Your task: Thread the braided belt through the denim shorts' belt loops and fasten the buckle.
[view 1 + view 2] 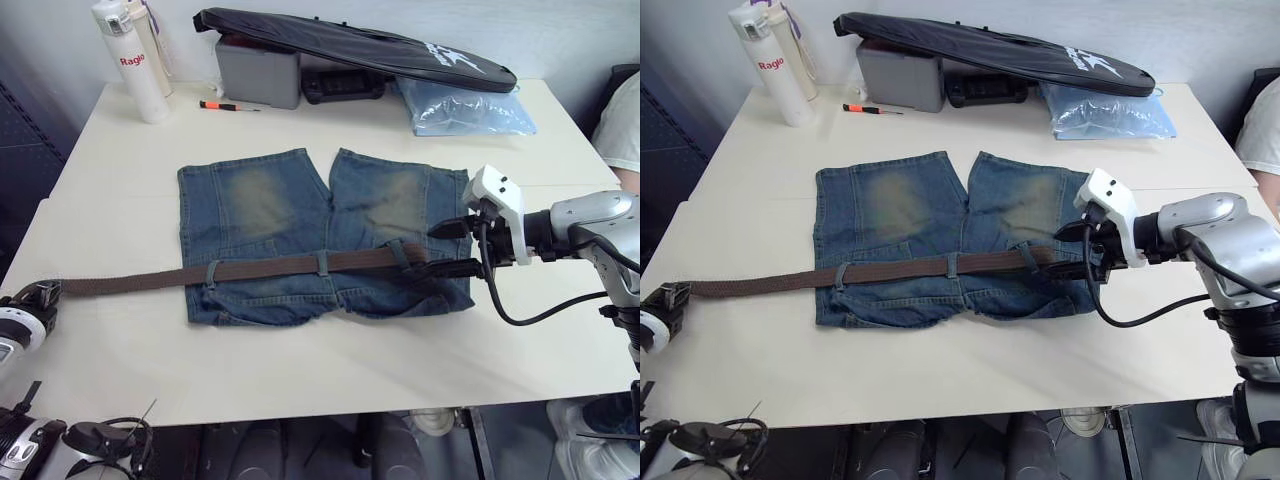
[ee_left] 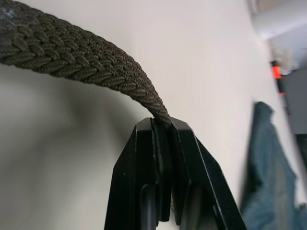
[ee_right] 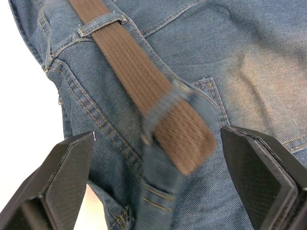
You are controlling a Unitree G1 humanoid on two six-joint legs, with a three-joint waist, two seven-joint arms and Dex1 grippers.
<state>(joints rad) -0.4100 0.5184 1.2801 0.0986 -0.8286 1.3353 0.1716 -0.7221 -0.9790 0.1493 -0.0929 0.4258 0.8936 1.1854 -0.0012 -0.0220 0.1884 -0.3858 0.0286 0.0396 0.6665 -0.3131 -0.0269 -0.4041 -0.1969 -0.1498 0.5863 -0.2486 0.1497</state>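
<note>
Belt [image 1: 270, 268] passes seemingly three loops [image 1: 323, 264]; left fingers [image 2: 163, 143] pinch it, right fingers [image 3: 57, 177] spread wide.

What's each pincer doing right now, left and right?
Left pincer: shut on the dark-brown braided belt.
Right pincer: open, empty, over the belt's tip on the faded blue denim shorts.

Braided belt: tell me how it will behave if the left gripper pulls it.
The braided belt is probably floppy: it curves limply from the left gripper. Pulling would likely slide it back through the belt loops, possibly dragging the denim shorts.
</note>
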